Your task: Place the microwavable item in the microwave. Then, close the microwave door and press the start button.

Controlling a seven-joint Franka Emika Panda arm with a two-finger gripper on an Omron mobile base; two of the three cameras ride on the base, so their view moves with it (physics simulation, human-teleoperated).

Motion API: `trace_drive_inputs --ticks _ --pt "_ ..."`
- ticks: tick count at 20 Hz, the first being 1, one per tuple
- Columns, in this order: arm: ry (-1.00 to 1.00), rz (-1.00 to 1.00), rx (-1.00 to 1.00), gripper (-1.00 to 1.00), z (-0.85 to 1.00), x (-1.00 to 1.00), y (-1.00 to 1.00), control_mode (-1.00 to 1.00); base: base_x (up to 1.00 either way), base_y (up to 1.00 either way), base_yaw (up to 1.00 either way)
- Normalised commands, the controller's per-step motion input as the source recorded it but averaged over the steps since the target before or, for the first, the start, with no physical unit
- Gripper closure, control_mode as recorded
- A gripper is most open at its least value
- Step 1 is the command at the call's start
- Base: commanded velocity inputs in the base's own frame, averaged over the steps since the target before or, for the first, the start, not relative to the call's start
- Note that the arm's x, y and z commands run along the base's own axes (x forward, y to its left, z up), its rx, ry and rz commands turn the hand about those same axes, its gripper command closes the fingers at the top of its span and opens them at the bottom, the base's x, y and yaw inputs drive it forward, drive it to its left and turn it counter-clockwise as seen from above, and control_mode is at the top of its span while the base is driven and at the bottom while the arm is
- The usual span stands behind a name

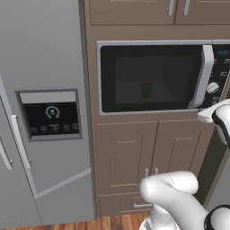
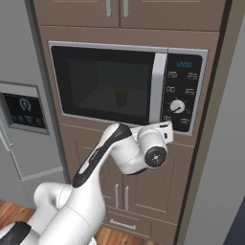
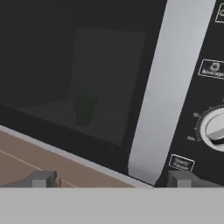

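Note:
The microwave (image 2: 127, 46) sits built into brown cabinetry, and the microwave door (image 2: 95, 72) is shut. Through its dark glass the microwavable item, a green cup (image 2: 122, 97) (image 1: 146, 89) (image 3: 84, 107), stands upright inside. The silver handle (image 3: 164, 87) runs down the door's right edge, next to the black control panel (image 2: 184, 81) with its knob (image 3: 214, 129). My gripper (image 3: 111, 179) is open and holds nothing. It hovers close in front of the door's lower right corner, with one fingertip (image 3: 179, 178) just under the start button (image 3: 181, 162).
A grey fridge (image 1: 40, 112) with a dispenser panel (image 1: 51, 116) stands left of the microwave. Brown cabinet doors (image 1: 130, 157) lie below it and more are above. A grey wall (image 2: 215, 167) closes in on the right.

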Motion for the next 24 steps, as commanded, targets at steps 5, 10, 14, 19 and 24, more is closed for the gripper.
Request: trace_drive_inputs --ticks 5,10,14,19,24 --pt "0.02 0.21 -0.12 -1.0 -0.53 0.4 -0.02 -1.0 0.0 0.0 0.0" --pt "0.0 0.15 -0.17 -1.0 -0.28 0.15 -0.05 -1.0 0.0 0.0 0.0" --pt "0.0 0.01 -0.12 -1.0 0.03 -0.02 -0.12 -1.0 0.0 0.0 0.0" --pt "0.0 0.0 -0.1 -1.0 0.11 0.0 0.0 -1.0 0.0 0.0 0.0" --pt "0.0 0.0 -0.09 -1.0 0.0 0.0 0.0 -1.0 0.0 0.0 0.0"
